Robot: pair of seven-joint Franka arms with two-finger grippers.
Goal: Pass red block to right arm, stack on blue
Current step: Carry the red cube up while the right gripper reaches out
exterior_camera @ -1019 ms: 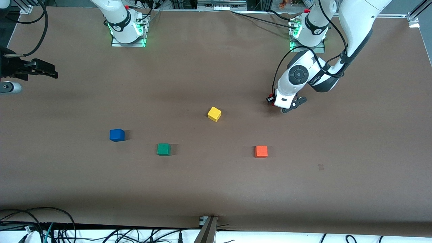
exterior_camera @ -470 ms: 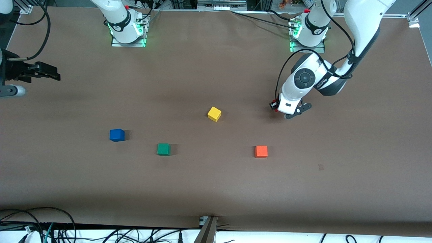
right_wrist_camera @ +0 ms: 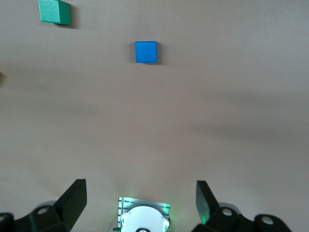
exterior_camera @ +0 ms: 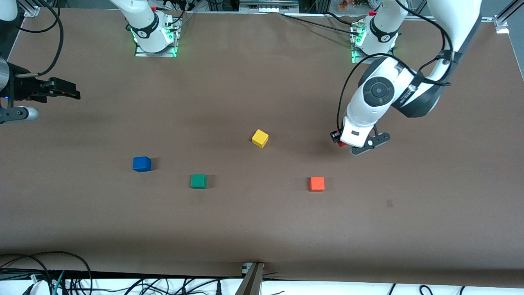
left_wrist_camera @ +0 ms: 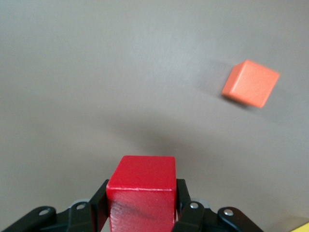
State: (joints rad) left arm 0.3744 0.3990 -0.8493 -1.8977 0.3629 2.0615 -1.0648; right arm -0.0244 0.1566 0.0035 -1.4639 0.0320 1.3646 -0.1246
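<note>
Looking through the left wrist view, we see the red block (left_wrist_camera: pixel 141 193) clamped between the black fingers (left_wrist_camera: pixel 186 205) of the left gripper (left_wrist_camera: pixel 140 215), its top and one side face plain. From the front view that same block (exterior_camera: pixel 339 143) shows only as a red sliver at the edge of the left gripper (exterior_camera: pixel 355 145), mostly hidden by the white wrist housing, held up in the air over bare table (exterior_camera: pixel 262 229) toward the left arm's end. The orange cube (left_wrist_camera: pixel 250 83) lies on the table in the left wrist view; the front view places it (exterior_camera: pixel 317 184) nearer to the front camera than the yellow cube (exterior_camera: pixel 260 138).

Our right gripper (exterior_camera: pixel 67 90) waits at the right arm's end of the table, over its edge. The right wrist view shows its fingers (right_wrist_camera: pixel 72 200) spread wide with nothing between them, and the blue cube (right_wrist_camera: pixel 146 51) and green cube (right_wrist_camera: pixel 54 11) well apart from them. In the front view the blue cube (exterior_camera: pixel 142 164) sits toward the right arm's end, with the green cube (exterior_camera: pixel 198 181) beside it and slightly nearer to the camera. Nothing lies between the two grippers except the yellow cube.
</note>
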